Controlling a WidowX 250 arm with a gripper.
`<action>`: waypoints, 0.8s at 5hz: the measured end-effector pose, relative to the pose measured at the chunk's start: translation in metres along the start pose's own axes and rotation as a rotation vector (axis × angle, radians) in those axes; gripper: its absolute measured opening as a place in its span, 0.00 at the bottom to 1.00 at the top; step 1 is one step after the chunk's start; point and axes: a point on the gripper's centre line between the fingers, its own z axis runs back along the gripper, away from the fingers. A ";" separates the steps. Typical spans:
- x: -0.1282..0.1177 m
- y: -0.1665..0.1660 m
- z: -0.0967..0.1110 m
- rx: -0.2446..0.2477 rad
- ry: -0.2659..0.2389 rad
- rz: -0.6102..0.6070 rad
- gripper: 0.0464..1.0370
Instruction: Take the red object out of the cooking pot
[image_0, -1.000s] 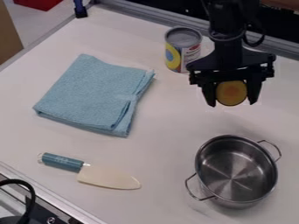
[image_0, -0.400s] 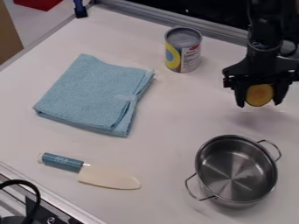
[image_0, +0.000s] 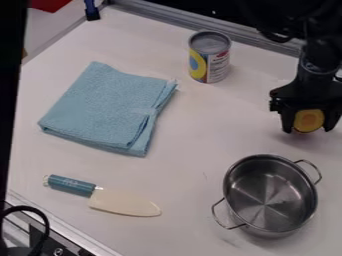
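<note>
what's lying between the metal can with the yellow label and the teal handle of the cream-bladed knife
The folded light-blue cloth lies there on the white table, between the metal can and the knife's teal handle, in the camera view.

Cooking pot: shiny metal, open and upright on the table, with two loop handles. Round yellow object with orange centre, held outside the pot in the gripper.

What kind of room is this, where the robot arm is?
Maybe a workroom where a robot practises kitchen jobs. A shiny pot, a knife and a folded cloth sit on a white table, under the robot's black gripper.
</note>
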 end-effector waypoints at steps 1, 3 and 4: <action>-0.001 -0.003 -0.001 -0.001 0.029 0.010 0.82; 0.006 -0.002 0.001 0.016 0.054 0.037 0.96; 0.007 -0.001 0.001 0.021 0.051 0.042 0.96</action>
